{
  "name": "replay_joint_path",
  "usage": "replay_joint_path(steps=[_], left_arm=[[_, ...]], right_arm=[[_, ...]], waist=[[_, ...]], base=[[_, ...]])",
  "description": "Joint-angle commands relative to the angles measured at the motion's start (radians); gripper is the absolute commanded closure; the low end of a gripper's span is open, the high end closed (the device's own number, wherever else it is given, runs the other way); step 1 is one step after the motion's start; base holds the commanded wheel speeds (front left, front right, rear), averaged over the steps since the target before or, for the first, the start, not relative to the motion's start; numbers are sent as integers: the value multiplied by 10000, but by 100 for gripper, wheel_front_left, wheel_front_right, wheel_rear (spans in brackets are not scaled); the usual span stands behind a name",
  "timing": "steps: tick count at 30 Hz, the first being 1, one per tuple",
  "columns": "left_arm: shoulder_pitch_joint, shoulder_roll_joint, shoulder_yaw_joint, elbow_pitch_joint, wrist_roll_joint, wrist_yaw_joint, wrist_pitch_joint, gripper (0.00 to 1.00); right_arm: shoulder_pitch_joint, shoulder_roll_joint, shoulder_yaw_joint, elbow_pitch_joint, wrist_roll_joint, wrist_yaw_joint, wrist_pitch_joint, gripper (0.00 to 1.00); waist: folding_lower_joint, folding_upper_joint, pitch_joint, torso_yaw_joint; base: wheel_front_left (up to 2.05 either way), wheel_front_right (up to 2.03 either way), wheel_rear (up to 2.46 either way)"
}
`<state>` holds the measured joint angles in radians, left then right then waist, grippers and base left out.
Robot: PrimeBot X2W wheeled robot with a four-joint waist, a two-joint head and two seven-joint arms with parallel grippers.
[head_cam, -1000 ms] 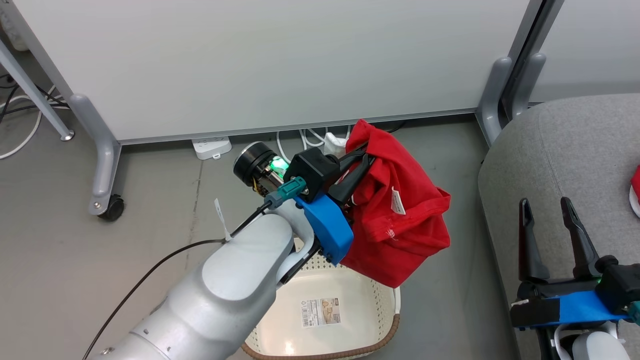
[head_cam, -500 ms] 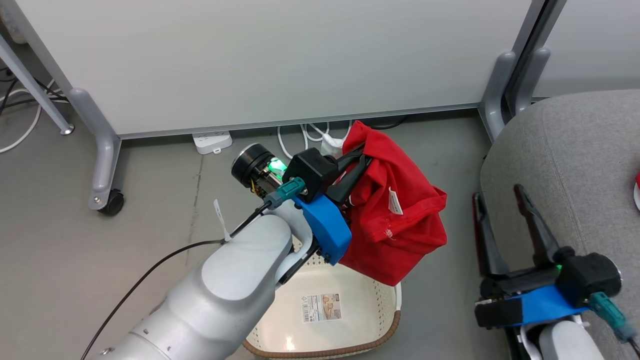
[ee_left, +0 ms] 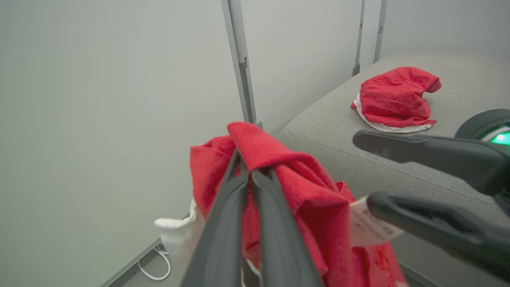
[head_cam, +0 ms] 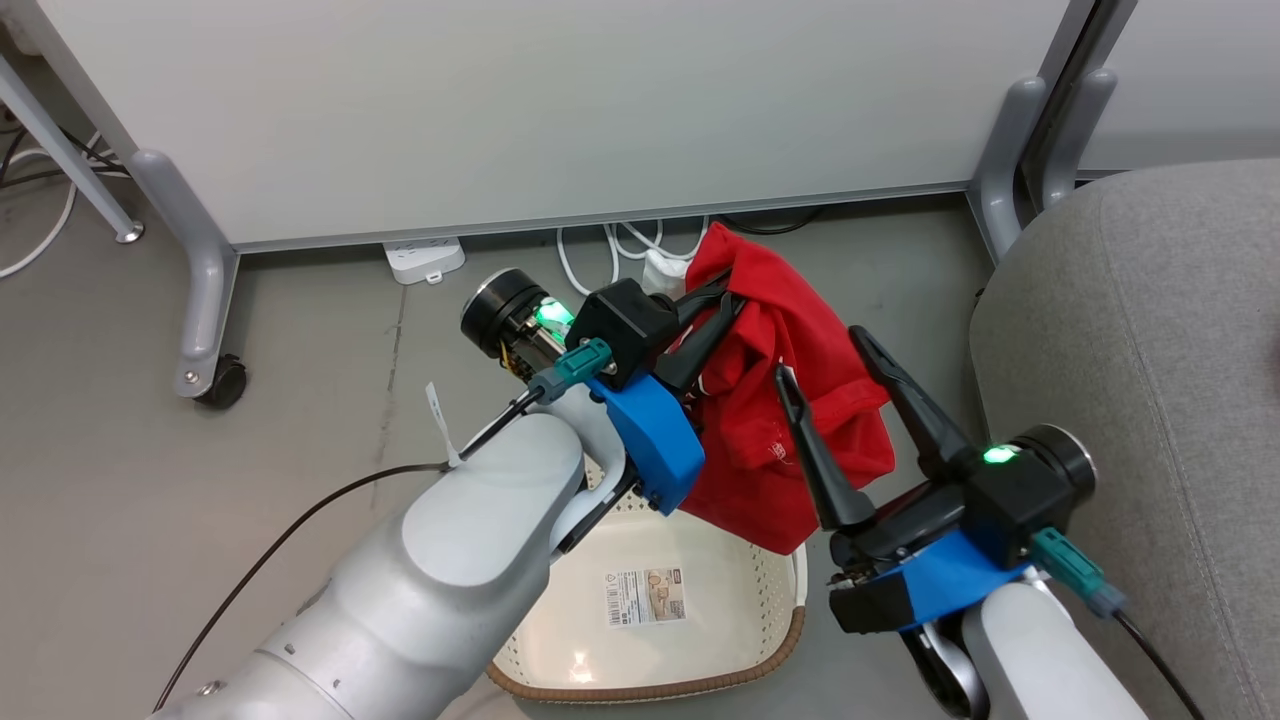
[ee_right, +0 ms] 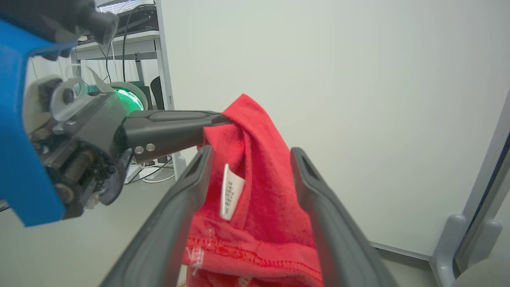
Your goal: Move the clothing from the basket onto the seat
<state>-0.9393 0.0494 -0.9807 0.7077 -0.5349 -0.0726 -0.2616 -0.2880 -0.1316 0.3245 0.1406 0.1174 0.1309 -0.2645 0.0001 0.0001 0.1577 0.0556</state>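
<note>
Head view: right end effector (head_cam: 822,353) now straddles clothing (head_cam: 750,450).

Nothing's really readable here tbh. A barcode label (head_cam: 643,597) is stuck inside the basket (head_cam: 560,640), print too tiny. A white care tag (ee_right: 231,192) is sewn onto the red garment (ee_right: 271,223), marks blurred.

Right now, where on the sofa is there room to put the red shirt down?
The sofa is bare from its rounded near edge up to the red pile lying on it. It's crowded above the basket: the left tool pinches the hanging red shirt and the open right tool straddles it.
</note>
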Motion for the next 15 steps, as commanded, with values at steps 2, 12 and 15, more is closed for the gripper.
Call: replay_joint_path(steps=[2, 12, 15], left_arm=[[-145, 20, -47, -44, 9, 40, -50, 100], [-306, 22, -211, -204, -101, 106, -50, 100], [-382, 17, -303, -266, -153, 133, -50, 100]], right_arm=[[-364, -18, 272, 372, -59, -3, 2, 0], [-1632, 288, 789, 2490, -316, -3, 2, 0], [-1975, 450, 805, 3055, -403, -3, 4, 0]], waist=[[-1, -1, 65, 19], [-1, -1, 280, 83], [-1, -1, 342, 125]], base=[[0, 0, 0], [0, 0, 0], [0, 0, 0]])
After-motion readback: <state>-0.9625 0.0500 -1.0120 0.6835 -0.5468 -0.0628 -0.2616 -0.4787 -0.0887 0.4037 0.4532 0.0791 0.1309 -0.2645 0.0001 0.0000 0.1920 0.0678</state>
